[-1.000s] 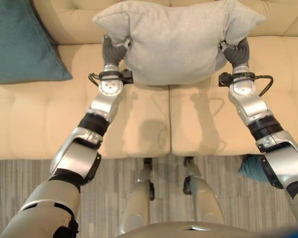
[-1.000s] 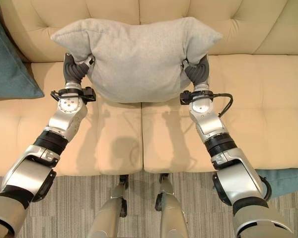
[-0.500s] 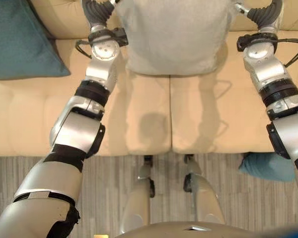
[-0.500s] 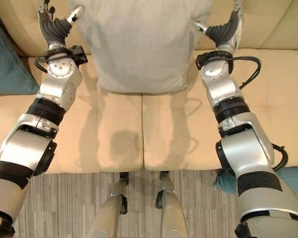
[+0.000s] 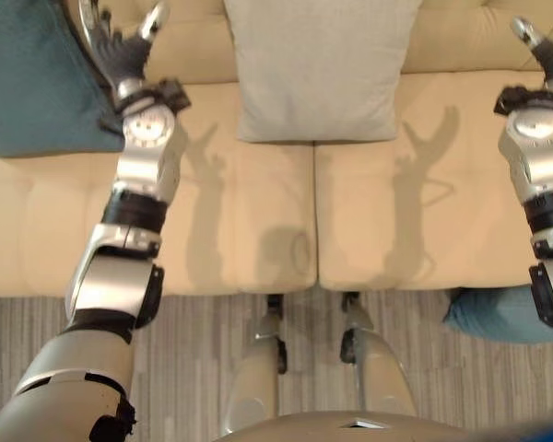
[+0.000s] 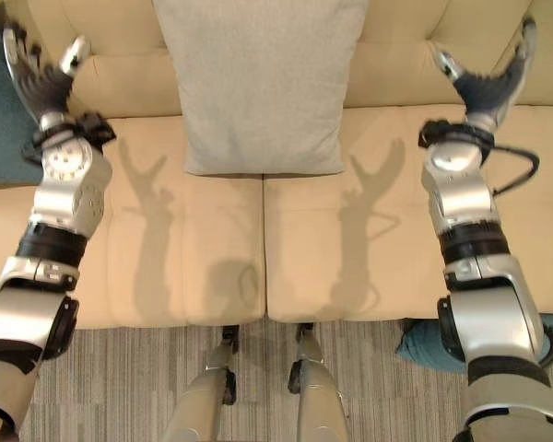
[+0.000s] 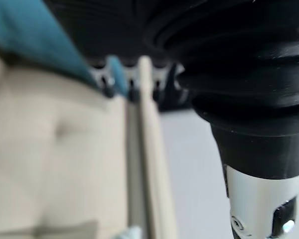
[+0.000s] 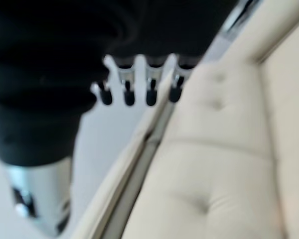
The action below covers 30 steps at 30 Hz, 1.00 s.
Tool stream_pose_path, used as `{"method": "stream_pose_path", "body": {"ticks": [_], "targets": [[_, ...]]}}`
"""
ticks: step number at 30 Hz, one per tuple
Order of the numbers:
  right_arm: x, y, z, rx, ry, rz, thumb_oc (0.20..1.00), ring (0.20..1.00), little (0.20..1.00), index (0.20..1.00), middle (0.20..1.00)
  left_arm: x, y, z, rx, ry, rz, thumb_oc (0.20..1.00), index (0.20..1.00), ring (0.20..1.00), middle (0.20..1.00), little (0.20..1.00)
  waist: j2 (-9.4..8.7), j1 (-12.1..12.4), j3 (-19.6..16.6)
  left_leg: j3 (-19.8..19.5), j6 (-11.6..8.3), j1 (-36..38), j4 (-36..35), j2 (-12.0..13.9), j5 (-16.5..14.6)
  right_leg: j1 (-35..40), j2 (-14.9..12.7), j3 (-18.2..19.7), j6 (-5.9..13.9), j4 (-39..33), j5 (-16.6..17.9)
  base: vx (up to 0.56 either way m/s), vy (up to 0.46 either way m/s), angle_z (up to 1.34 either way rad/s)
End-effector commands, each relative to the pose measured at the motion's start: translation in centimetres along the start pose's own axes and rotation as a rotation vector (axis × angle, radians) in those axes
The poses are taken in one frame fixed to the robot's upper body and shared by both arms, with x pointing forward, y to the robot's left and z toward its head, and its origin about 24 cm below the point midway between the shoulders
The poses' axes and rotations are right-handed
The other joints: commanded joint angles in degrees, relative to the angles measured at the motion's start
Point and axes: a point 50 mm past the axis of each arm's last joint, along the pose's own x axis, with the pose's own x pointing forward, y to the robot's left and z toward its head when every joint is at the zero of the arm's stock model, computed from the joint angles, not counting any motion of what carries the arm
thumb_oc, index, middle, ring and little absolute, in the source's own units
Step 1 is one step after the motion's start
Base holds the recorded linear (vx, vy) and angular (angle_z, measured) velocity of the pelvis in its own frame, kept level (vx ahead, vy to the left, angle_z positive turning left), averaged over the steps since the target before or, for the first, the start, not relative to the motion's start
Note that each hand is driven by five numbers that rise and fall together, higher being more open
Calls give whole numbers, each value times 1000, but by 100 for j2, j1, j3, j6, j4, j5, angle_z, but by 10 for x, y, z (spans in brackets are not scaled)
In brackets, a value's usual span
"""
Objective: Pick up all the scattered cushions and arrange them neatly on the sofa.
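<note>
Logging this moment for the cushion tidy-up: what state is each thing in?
Grey cushion: upright against the sofa back, held by neither hand.
Teal cushion: on the seat at the left.
Second teal cushion: on the floor.
Left hand: open, empty.
Right hand: open, empty.

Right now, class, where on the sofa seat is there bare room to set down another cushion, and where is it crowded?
Bare seat lies right of the grey cushion, up to the open right hand, and across the seat's front. A narrower strip lies between the grey cushion and the open left hand. The left end is crowded by the teal cushion. Another teal cushion lies on the floor.
</note>
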Motion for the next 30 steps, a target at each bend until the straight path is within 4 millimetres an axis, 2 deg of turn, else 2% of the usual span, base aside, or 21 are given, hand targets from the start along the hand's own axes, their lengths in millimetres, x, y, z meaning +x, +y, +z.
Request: {"method": "stream_pose_path", "body": {"ticks": [1, 2, 3, 4, 5, 7, 8, 9, 10, 15, 19, 23, 24, 30], "targets": [[-25, -9, -31, -35, 3, 56, 1000, 1000, 1000, 1000, 1000, -18, 10, -13, 33, -41, -49, 1000, 1000, 1000, 1000, 1000, -57, -7, -664, 124, -313, 125, 26, -122, -359, 540, -64, 101, 604, 27, -690, 82, -31, -2], [-64, -25, -74, -65, 112, 129, 1000, 1000, 1000, 1000, 1000, -54, 38, -42, 94, 38, -87, 1000, 1000, 1000, 1000, 1000, -79, -11, -678, 143, -284, 397, 26, -100, -430, 825, -76, 98, 586, 27, -740, 63, -26, -4], [-67, -26, -77, -70, 120, 134, 1000, 1000, 1000, 1000, 1000, -57, 40, -44, 101, 46, -89, 1000, 1000, 1000, 1000, 1000, -88, -11, -698, 145, -284, 441, 26, -100, -441, 869, -76, 99, 587, 27, -750, 94, -32, -6], [-88, -39, -97, -141, 171, 192, 1000, 1000, 1000, 1000, 1000, -82, 59, -65, 181, 128, -125, 1000, 1000, 1000, 1000, 1000, -92, -17, -698, 171, -270, 603, 26, -58, -471, 1039, -93, 92, 577, 27, -801, 35, -7, -8], [-90, -40, -99, -145, 175, 195, 1000, 1000, 1000, 1000, 1000, -85, 60, -66, 185, 134, -127, 1000, 1000, 1000, 1000, 1000, -92, -15, -708, 171, -272, 639, 26, -58, -479, 1076, -93, 91, 578, 27, -809, 52, -17, -10], [-114, -57, -123, -212, 264, 253, 1000, 1000, 1000, 1000, 1000, -113, 80, -89, 250, 252, -157, 1000, 1000, 1000, 1000, 1000, -109, -16, -727, 200, -271, 847, 26, -21, -518, 1278, -104, 81, 582, 27, -852, 30, -30, -7], [-141, -71, -147, -335, 352, 361, 1000, 1000, 1000, 1000, 1000, -153, 110, -120, 351, 446, -193, 1000, 1000, 1000, 1000, 1000, -112, -21, -743, 216, -251, 1087, 26, 7, -549, 1524, -96, 50, 577, 27, -908, 25, -37, -2], [-152, -74, -155, -378, 385, 404, 1000, 1000, 1000, 1000, 1000, -169, 121, -131, 395, 526, -216, 1000, 1000, 1000, 1000, 1000, -106, -19, -747, 230, -239, 1177, 26, 20, -563, 1611, -91, 34, 578, 27, -928, 26, -26, -4], [-152, -75, -156, -379, 386, 405, 1000, 1000, 1000, 1000, 1000, -170, 121, -131, 396, 528, -217, 1000, 1000, 1000, 1000, 1000, -106, -18, -742, 231, -240, 1199, 26, 21, -569, 1632, -89, 34, 579, 27, -933, 0, -15, -4], [-200, -91, -193, -511, 577, 569, 1000, 1000, 1000, 1000, 1000, -241, 170, -173, 629, 891, -330, 1000, 1000, 1000, 1000, 1000, -78, -60, -771, 325, -202, 1613, 26, 60, -622, 2027, -58, 27, 572, 66, -1027, -8, -6, -3], [-239, -103, -219, -634, 741, 740, 1000, 1000, 1000, 1000, 1000, -293, 204, -192, 746, 1179, -380, 1000, 1000, 1000, 1000, 1000, -73, -70, -861, 393, -168, 1878, 26, 71, -665, 2231, -19, 41, 548, 141, -1123, 0, 0, 0], [-274, -124, -239, -751, 915, 830, 1000, 1000, 1000, 1000, 1000, -326, 226, -195, 838, 1352, -378, 1000, 1000, 1000, 1000, 1000, -79, -61, -941, 438, -137, 2134, 26, 80, -735, 2461, 6, 50, 521, 200, -1232, 19, -24, -4], [-291, -136, -245, -812, 1002, 864, 1000, 1000, 1000, 1000, 1000, -338, 236, -194, 873, 1426, -376, 1000, 1000, 1000, 1000, 1000, -87, -47, -1005, 443, -135, 2220, 26, 84, -763, 2547, 23, 58, 509, 215, -1274, 19, -36, -1], [-324, -164, -252, -877, 1195, 863, 1000, 1000, 1000, 1000, 1000, -354, 245, -191, 905, 1522, -377, 1000, 1000, 1000, 1000, 1000, -91, -26, -1085, 439, -129, 2391, 30, 92, -811, 2720, 57, 51, 485, 222, -1355, 14, -25, -4]]}}
